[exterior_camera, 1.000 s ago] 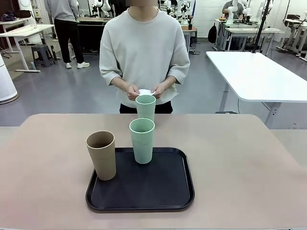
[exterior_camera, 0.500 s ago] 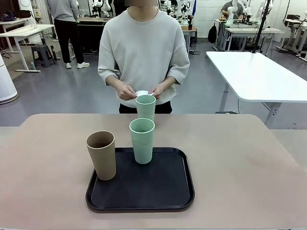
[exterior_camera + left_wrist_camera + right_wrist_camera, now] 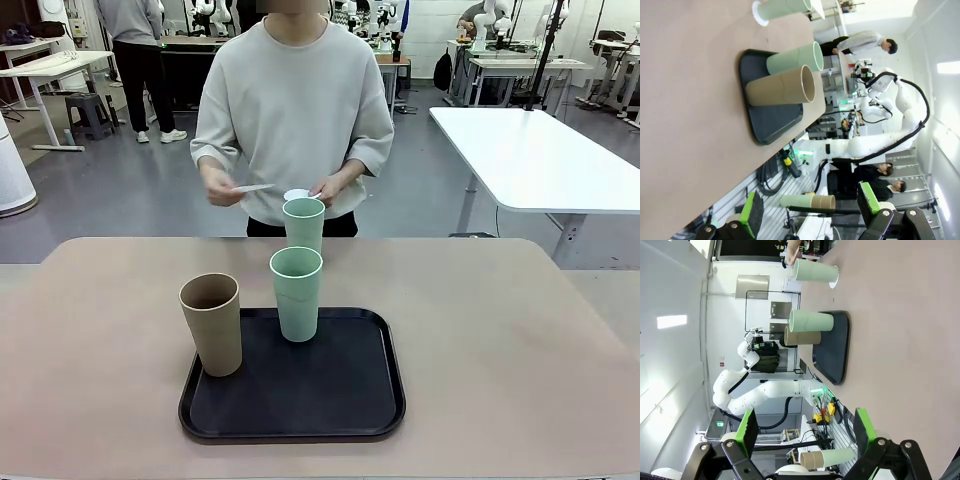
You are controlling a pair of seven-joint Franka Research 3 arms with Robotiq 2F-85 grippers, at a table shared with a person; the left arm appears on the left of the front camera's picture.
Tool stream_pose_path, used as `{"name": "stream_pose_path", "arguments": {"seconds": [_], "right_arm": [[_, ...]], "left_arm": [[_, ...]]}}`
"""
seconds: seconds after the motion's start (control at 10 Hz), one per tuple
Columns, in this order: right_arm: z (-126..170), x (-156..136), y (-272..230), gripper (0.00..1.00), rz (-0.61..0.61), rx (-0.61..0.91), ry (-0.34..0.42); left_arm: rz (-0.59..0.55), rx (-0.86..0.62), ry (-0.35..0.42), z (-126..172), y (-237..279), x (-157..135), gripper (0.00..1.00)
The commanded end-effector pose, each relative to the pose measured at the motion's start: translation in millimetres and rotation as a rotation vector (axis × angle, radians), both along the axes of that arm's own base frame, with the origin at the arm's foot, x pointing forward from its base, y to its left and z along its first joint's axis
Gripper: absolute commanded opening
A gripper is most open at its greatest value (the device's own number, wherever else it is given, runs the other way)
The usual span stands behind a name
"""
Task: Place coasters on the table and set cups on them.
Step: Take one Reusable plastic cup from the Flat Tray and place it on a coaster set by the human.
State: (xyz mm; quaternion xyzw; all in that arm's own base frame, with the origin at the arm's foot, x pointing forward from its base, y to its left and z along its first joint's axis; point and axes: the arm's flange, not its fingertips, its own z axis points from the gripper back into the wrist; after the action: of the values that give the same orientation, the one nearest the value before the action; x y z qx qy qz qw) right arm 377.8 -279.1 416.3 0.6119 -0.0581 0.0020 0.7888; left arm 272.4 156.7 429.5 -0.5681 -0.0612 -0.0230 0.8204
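Note:
A person stands at the far side of the table [image 3: 500,330], one hand holding a white coaster [image 3: 250,187] out to picture left. The other hand holds more coasters [image 3: 297,194] behind the far mint cup [image 3: 304,222]. That cup stands on the table on a coaster [image 3: 758,12]. A second mint cup [image 3: 296,293] and a tan cup [image 3: 212,322] stand on the black tray [image 3: 330,400]. My left gripper [image 3: 810,207] and right gripper [image 3: 806,427] are both open and empty, far back from the cups.
A white table [image 3: 530,150] stands behind at the right. The tabletop is bare on both sides of the tray. Each wrist view shows the other white arm [image 3: 880,135] [image 3: 765,390] beyond the table's near edge.
The person's hand has moved out to picture left, drawing one coaster off the stack in the other hand. Cups, tray and left gripper have not moved; the right gripper has shifted slightly.

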Motion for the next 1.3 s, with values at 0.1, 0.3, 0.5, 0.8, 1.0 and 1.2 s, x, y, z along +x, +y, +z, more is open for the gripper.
{"name": "stream_pose_path", "arguments": {"seconds": [0.1, 0.3, 0.5, 0.8, 1.0, 1.2], "right_arm": [[-1.1, 2.1, -1.7, 1.00, -0.017, 0.006, -0.004], [-1.1, 2.1, -1.7, 1.00, -0.017, 0.006, -0.004], [-1.1, 2.1, -1.7, 1.00, -0.017, 0.006, -0.004], [-1.1, 2.1, -1.7, 1.00, -0.017, 0.006, -0.004], [-1.1, 2.1, -1.7, 1.00, -0.017, 0.006, -0.004], [-1.1, 2.1, -1.7, 1.00, -0.017, 0.006, -0.004]], "left_arm": [[0.009, -0.011, -0.005, 1.9, 0.7, 0.0, 1.00], [0.009, -0.011, -0.005, 1.9, 0.7, 0.0, 1.00], [0.009, -0.011, -0.005, 1.9, 0.7, 0.0, 1.00], [0.009, -0.011, -0.005, 1.9, 0.7, 0.0, 1.00], [0.009, -0.011, -0.005, 1.9, 0.7, 0.0, 1.00], [0.000, 0.126, -0.176, 26.5, -4.7, 10.2, 1.00]]}}
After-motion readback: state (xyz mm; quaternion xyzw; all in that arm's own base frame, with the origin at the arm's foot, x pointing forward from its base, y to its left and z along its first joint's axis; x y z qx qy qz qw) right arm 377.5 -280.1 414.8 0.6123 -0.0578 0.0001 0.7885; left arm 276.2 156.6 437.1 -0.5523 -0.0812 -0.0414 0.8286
